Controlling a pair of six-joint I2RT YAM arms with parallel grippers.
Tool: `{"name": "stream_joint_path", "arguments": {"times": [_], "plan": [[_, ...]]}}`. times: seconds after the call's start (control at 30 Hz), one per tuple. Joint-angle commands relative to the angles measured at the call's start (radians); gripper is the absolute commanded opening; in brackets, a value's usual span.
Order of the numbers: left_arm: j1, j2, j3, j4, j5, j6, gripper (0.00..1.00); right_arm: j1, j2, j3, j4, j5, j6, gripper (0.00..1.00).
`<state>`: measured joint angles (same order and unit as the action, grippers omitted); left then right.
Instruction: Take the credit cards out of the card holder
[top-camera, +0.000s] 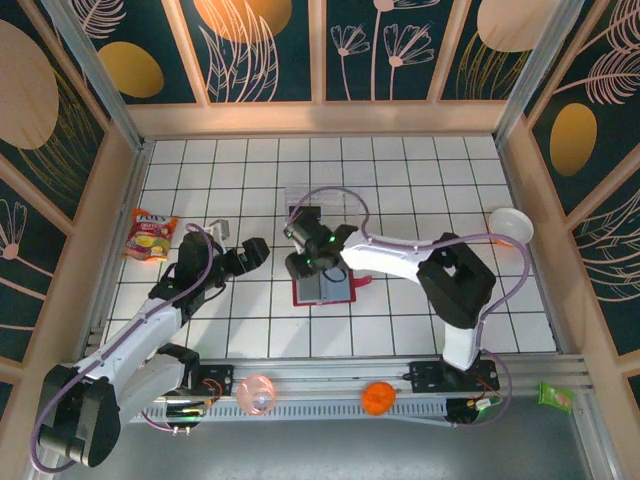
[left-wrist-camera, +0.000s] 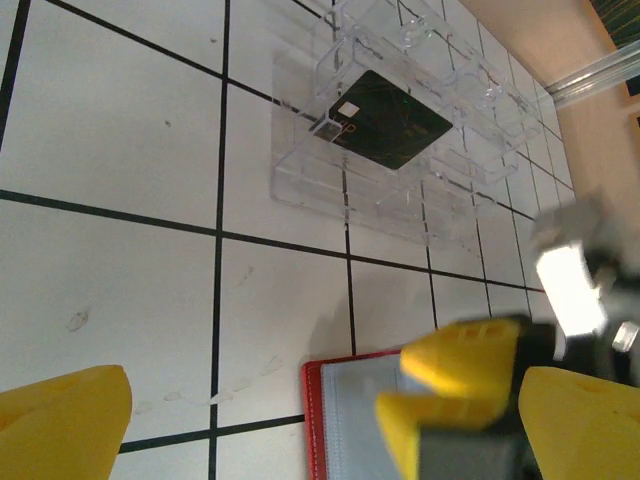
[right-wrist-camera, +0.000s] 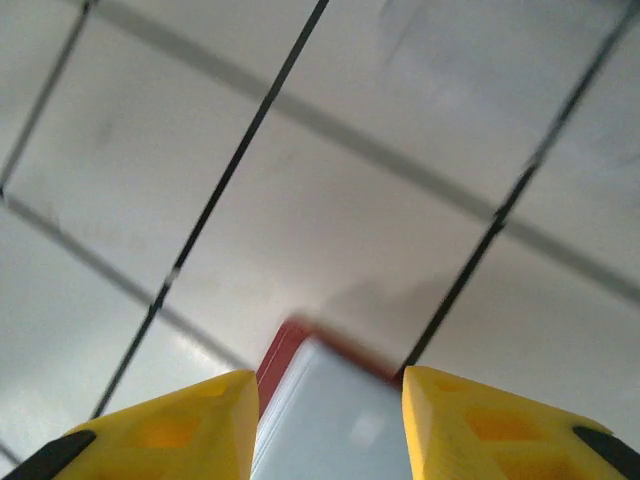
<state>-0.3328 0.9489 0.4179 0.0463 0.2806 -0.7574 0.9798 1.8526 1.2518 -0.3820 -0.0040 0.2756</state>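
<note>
A white tiled table with dark grid lines, fenced by flower-painted panels, carried the work. The right gripper (right-wrist-camera: 328, 385) hovered just above the open red wallet (top-camera: 324, 290), its jaws parted and grasping nothing, the grey-blue pockets showing between them. The left gripper (top-camera: 257, 249) hung released, jaws wide, near the wallet's left side. Beyond the wallet and apart from it, one black credit card (left-wrist-camera: 388, 117) lay in a clear tray (left-wrist-camera: 300, 175). To do this step well, the right gripper should pinch only a card's exposed edge and draw it along the pocket's mouth, while the left pins the red cover so it cannot lift. Counted: two grippers, one wallet, one tray, one card in sight; whether others sat in the pockets could not be told.
</note>
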Motion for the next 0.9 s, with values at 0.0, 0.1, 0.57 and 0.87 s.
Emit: {"name": "stream_joint_path", "arguments": {"times": [0.0, 0.1, 0.57, 0.87], "plan": [[0.006, 0.008, -0.016, 0.038, 0.021, -0.014, 0.99, 0.031, 0.008, -0.014, -0.052, 0.064, 0.008, 0.43], [0.005, 0.013, -0.019, 0.038, 0.025, -0.012, 0.98, 0.064, 0.000, -0.016, -0.079, 0.117, 0.006, 0.43], [0.006, 0.055, -0.035, 0.068, 0.071, -0.018, 0.89, 0.112, 0.030, -0.085, -0.093, 0.143, 0.021, 0.32], [-0.080, 0.129, -0.047, 0.124, 0.094, -0.050, 0.77, 0.100, -0.014, -0.131, -0.001, 0.133, 0.046, 0.00]]}}
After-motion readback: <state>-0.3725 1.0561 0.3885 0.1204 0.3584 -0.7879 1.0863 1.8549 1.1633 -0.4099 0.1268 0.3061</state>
